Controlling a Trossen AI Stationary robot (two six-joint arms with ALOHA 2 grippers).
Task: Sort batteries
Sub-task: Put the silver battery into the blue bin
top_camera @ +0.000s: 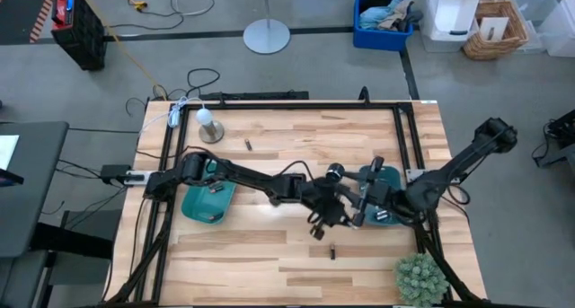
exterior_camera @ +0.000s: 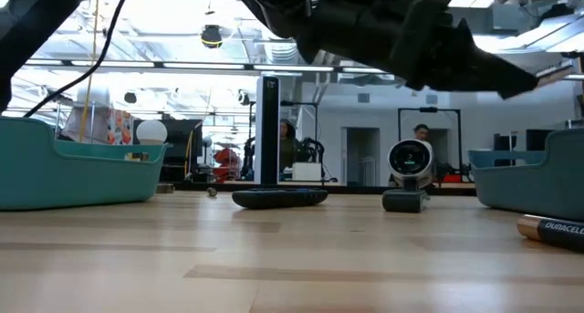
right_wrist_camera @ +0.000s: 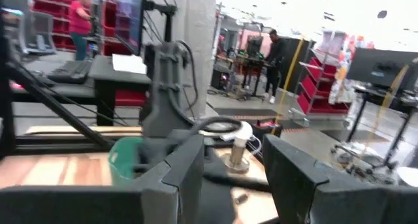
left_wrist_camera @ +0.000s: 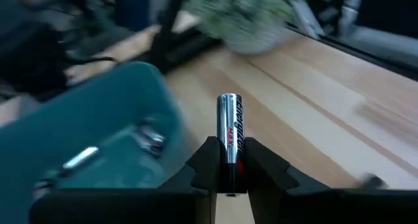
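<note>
Left hand (left_wrist_camera: pixel 228 178) pinches a silvery cylindrical battery (left_wrist_camera: pixel 229 129) by its lower end, the cell's long axis running straight out past the fingertips. In the high view it hovers mid-desk, just left of the right-hand teal plastic tray (top_camera: pixel 375 205), so that tray lies toward the robot's right of the held cell. Across the pale wooden desk (top_camera: pixel 269 245), a small dark cell (top_camera: pixel 332 251) lies loose near the front. Right hand (right_wrist_camera: pixel 232 178), fingers parted and empty, waits over that tray.

Grey floor (top_camera: pixel 314 66), blue bin (top_camera: pixel 382 16), wicker basket (top_camera: pixel 496 25)
</note>
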